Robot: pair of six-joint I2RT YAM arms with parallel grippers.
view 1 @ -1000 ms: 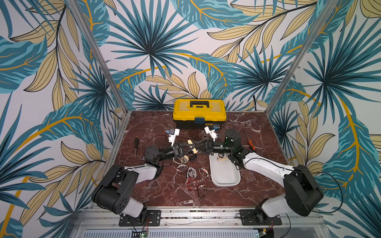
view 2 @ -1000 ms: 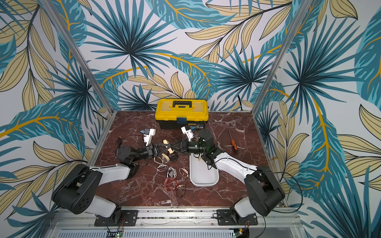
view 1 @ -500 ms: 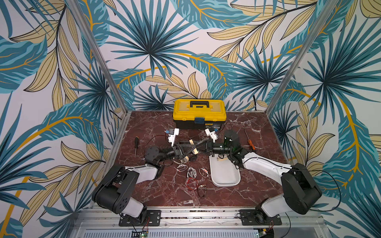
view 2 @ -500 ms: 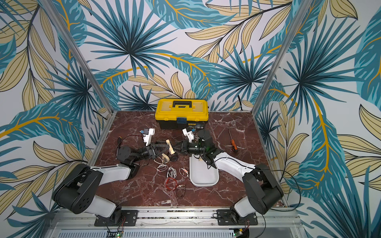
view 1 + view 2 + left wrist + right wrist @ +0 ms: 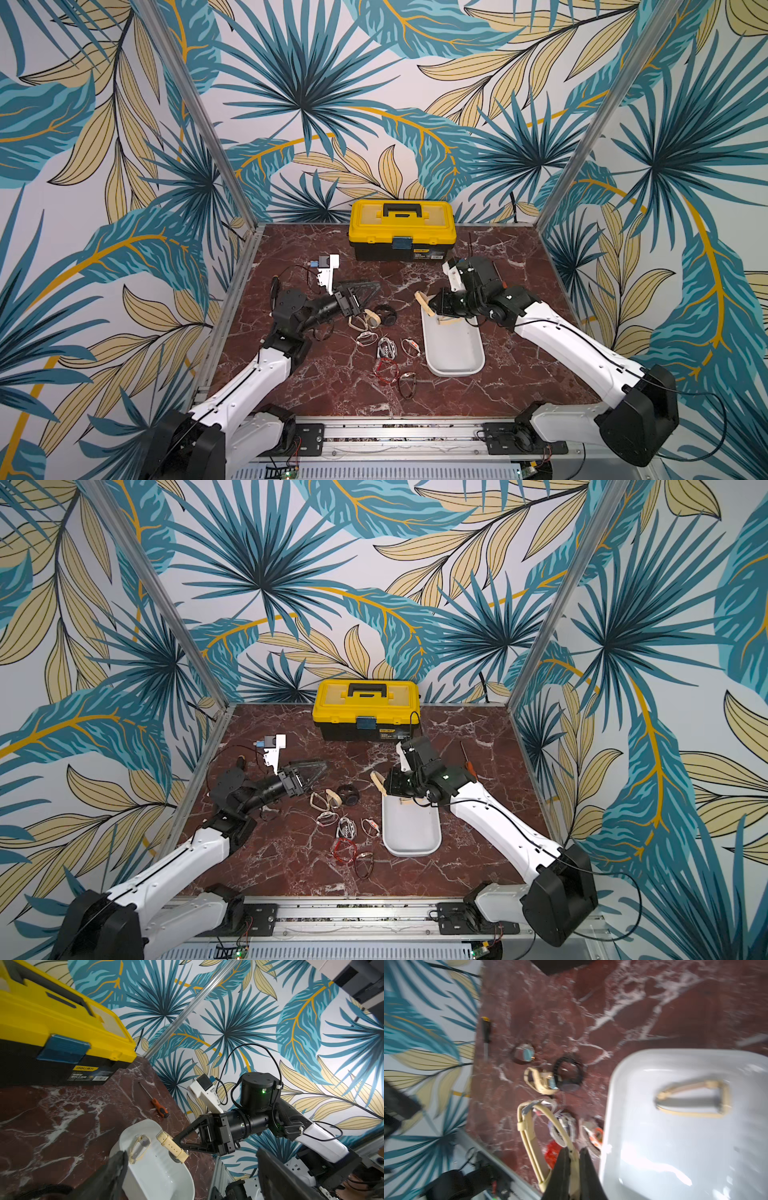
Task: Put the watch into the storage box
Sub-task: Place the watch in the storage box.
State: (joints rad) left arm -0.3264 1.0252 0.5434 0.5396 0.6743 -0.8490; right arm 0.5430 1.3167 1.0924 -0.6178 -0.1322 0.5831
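The left gripper (image 5: 368, 297) is backing off, jaws newly wide open; the right gripper (image 5: 574, 1153) alone is pinching the beige watch (image 5: 170, 1144) in closed jaws at the storage box (image 5: 455, 353) rim.

White arms (image 5: 243, 386), black joints (image 5: 636, 419), thin cables (image 5: 249, 1044)

In both top views the table (image 5: 324, 395) is being looked down on from high at the front, well back, facing the rear wall (image 5: 374, 124); nearly the same scene is being covered by each. From the left wrist the scene is being viewed low and close, toward the toolbox (image 5: 62, 1018), the storage box (image 5: 158, 1178) and the right gripper (image 5: 179, 1142) with the watch (image 5: 170, 1145). From the right wrist the storage box and loose watches (image 5: 544, 1082) are being viewed closely from above, blurred. The storage box is being shared by all.
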